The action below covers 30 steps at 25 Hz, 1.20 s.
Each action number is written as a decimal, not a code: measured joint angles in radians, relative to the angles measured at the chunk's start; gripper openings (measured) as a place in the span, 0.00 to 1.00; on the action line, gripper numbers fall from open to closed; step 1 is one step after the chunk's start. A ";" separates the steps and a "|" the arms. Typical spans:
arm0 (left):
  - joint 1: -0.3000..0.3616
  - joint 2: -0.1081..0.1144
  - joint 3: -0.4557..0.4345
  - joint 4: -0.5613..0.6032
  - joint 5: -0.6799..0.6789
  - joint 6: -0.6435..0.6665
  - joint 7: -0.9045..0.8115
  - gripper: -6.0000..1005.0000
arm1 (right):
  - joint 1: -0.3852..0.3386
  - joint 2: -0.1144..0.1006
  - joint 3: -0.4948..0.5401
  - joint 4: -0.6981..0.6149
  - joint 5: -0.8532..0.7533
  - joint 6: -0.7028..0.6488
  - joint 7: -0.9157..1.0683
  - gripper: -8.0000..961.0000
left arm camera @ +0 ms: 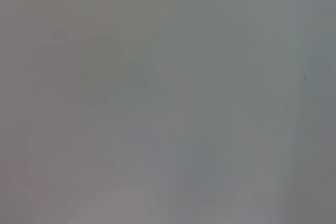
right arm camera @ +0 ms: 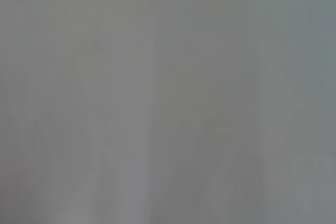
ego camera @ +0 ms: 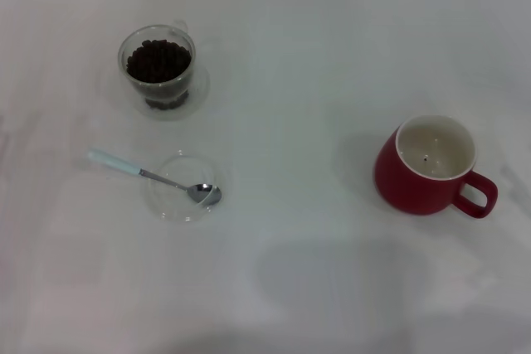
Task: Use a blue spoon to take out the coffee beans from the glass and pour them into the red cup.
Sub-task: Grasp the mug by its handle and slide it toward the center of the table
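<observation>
White tabletop (ego camera: 274, 288) fills our head view; neither gripper appears, so we cannot tell their state. On our left, the glass (ego camera: 158, 68) holds the coffee beans (ego camera: 158, 60). Nearer us, the blue spoon (ego camera: 153, 176) lies with its handle pointing left and its bowl in a clear dish (ego camera: 178, 205), favouring the left arm. Far right stands the red cup (ego camera: 431, 167).
</observation>
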 joint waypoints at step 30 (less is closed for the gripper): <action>0.007 -0.005 0.008 0.009 0.015 0.013 0.019 0.63 | 0.042 0.016 -0.131 0.074 -0.157 0.177 -0.011 0.58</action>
